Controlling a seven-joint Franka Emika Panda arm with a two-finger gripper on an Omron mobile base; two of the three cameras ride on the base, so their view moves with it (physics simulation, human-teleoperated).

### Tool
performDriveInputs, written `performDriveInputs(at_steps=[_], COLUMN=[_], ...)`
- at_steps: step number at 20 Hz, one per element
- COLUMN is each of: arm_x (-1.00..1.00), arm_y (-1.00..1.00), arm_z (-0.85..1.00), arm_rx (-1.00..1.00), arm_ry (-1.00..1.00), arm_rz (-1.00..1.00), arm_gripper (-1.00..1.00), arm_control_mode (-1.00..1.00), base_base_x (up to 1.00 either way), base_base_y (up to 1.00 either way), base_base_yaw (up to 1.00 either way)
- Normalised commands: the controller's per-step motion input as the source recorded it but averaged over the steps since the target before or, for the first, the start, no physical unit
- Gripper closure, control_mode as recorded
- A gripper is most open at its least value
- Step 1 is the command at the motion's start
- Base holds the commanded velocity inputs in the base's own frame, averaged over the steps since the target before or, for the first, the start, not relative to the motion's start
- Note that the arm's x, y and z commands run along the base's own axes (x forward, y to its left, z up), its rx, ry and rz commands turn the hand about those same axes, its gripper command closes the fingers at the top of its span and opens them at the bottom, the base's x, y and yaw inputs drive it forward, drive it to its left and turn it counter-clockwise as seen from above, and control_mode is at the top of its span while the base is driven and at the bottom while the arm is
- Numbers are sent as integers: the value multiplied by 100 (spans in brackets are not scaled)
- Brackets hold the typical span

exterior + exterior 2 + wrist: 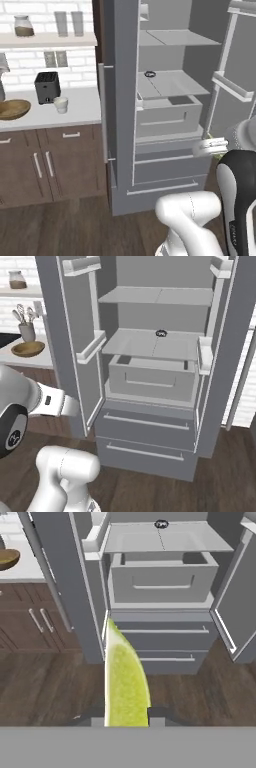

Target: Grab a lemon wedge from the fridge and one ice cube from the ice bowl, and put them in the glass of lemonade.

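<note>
Fridge (120, 100) matte grey, pale grey shelves and drawers inside. Lemon wedge (124, 682) yellow-green, lighter along one edge. Ring (150, 74) on shelf dark. Ice bowl (12, 108) brown wood. Cup (60, 104) whitish. Toaster (47, 86) black. Counter (80, 107) off-white. Cabinets (55, 162) dark brown, silver handles. Wall tiles (45, 9) white brick pattern. Floor (50, 687) dark wood grain.

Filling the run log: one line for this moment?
phase: carry | fingers: shut on lemon wedge | fridge: doors open | glass of lemonade: on counter beside ice bowl
</note>
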Motion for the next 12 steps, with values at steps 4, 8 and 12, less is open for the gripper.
performDriveInputs(at_steps=[4, 8, 12], arm_x=[0, 0, 0], arm_y=[0, 0, 0], arm_z=[0, 0, 0], arm_rx=[0, 0, 0], arm_ry=[0, 0, 0], arm_rz=[0, 0, 0], arm_gripper=[100, 100, 100], arm_control_mode=[100, 100, 100], base_base_x=[0, 0, 0], base_base_y=[100, 100, 86], base_base_yaw=[21, 53, 68])
